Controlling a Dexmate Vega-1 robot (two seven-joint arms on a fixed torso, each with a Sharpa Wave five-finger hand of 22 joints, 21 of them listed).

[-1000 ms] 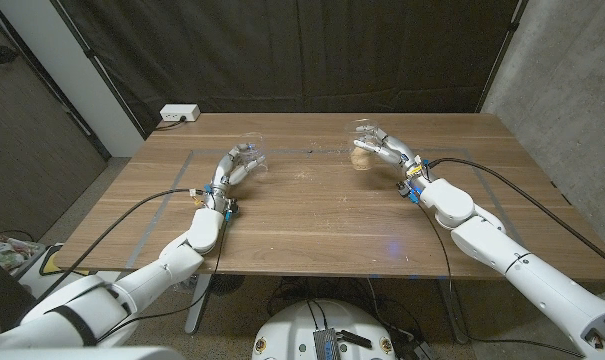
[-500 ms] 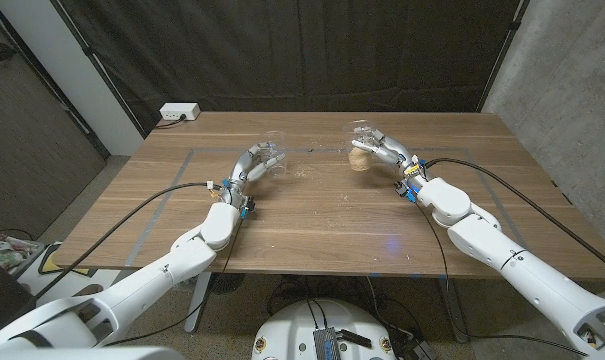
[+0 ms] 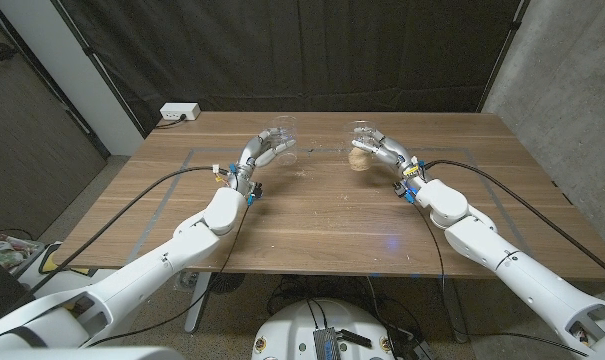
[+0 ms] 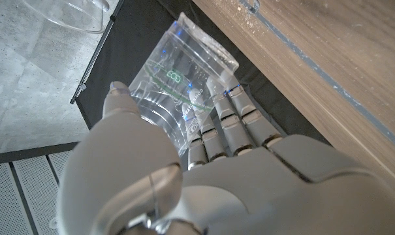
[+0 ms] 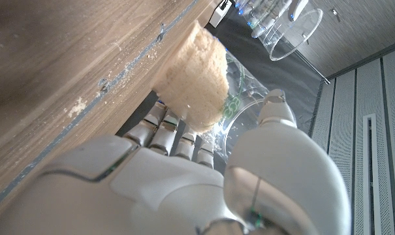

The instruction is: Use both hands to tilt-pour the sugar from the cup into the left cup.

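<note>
Above the wooden counter (image 3: pixel 312 215), my right robot hand (image 3: pixel 387 150) grips the sugar-filled plastic cup (image 3: pixel 360 155) and my left robot hand (image 3: pixel 260 155) grips the empty cup (image 3: pixel 279 138); misaligned rims would probably spill sugar.

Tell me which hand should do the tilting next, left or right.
Right, probably. The right hand holds the cup with sugar, while the left hand holds the empty cup, lifted toward it as the receiver.
</note>
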